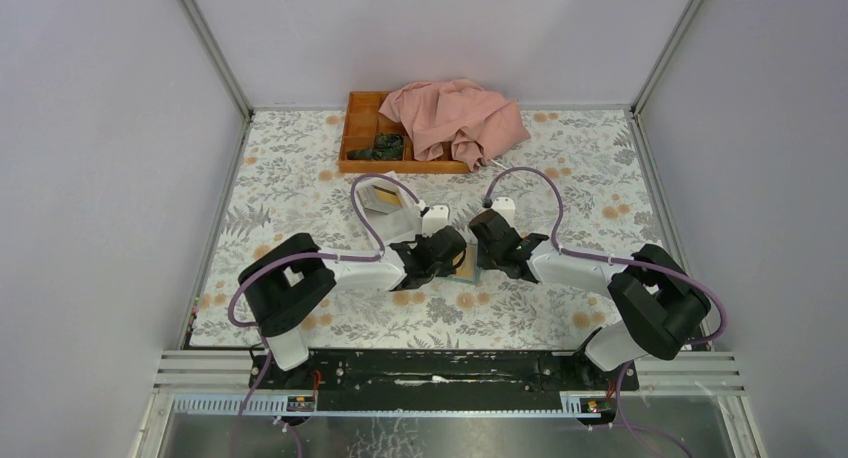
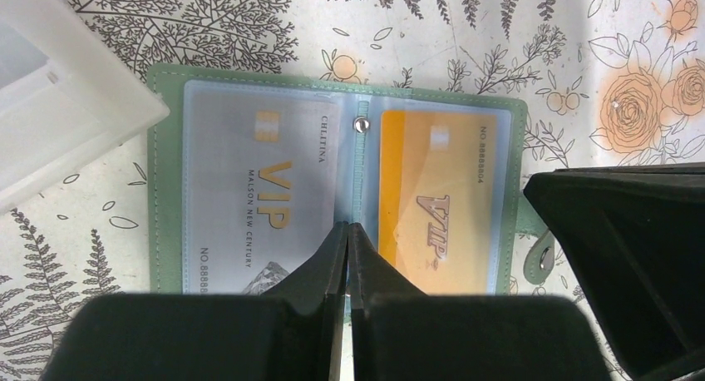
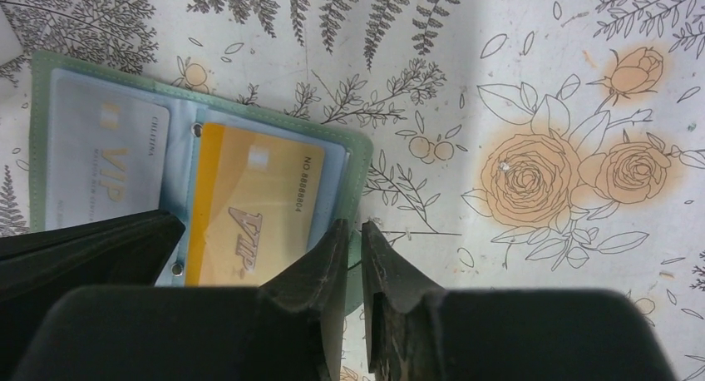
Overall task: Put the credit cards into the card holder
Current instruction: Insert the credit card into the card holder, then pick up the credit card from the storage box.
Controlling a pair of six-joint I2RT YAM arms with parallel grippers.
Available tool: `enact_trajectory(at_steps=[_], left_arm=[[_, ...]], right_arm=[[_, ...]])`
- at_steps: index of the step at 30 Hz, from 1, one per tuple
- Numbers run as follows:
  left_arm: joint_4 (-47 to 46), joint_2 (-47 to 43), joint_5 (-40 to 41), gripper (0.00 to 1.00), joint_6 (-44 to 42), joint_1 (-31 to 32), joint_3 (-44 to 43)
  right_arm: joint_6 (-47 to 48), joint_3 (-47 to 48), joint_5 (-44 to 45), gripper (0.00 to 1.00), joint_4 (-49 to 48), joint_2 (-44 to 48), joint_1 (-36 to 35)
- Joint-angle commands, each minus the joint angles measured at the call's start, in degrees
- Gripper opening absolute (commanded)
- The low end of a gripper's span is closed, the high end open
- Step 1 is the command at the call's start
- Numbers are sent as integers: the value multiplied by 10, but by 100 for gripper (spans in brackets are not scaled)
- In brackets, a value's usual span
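My left arm (image 1: 345, 268) and right arm (image 1: 580, 268) reach forward and inward, elbows out, so the wrists nearly meet at the middle. My left gripper (image 2: 347, 225) points down, its fingers pressed flat together. My right gripper (image 3: 355, 225) points down just beside it, with a thin slit between its fingers; whether they pinch anything, I cannot tell.

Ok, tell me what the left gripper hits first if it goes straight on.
Likely the card holder, at its centre fold between the grey card and orange card; depth unclear, it may already touch.
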State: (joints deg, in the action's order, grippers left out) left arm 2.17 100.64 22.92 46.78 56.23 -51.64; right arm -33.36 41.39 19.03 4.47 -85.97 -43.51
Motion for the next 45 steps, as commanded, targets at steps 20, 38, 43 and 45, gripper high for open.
enact_trajectory(at_steps=[20,38,43,45], left_arm=[[-110,23,-73,6,-76,4,-3],[4,-34,78,14,-4,3,-8],[19,-90,121,27,4,3,-12],[22,-115,132,34,5,3,-13]], right_arm=[[-16,-8,-4,14,-19,-38,-5],[-4,1,25,24,-4,-12,-5],[32,31,37,30,15,19,-5],[54,49,37,32,23,29,-5]])
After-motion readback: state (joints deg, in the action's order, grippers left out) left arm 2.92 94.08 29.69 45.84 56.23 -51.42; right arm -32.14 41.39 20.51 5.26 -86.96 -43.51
